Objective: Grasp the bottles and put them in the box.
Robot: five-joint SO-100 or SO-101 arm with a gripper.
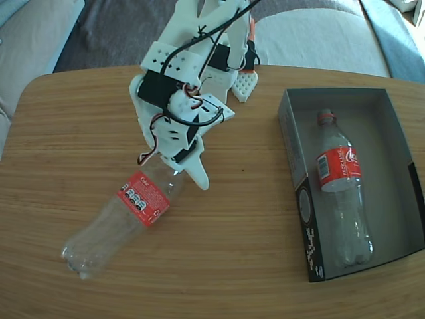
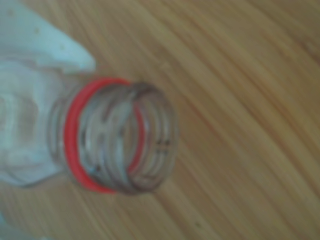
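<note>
One clear Coca-Cola bottle (image 1: 123,216) with a red label lies diagonally on the wooden table, its base toward the lower left. Its neck goes under my white gripper (image 1: 178,174), whose jaws stand on either side of it. In the blurred wrist view the open mouth and red ring of this bottle (image 2: 125,140) fill the middle. White fingers (image 2: 50,42) reach in beside it from the left, but my gripper (image 2: 62,120) is open around the neck. The second bottle (image 1: 342,193) lies lengthwise inside the box (image 1: 295,166) at the right, neck toward the far end.
The table's curved edges run along the left and back in the fixed view. A sofa or cushions (image 1: 319,33) stand behind the table. Bare wood lies between the lying bottle and the box.
</note>
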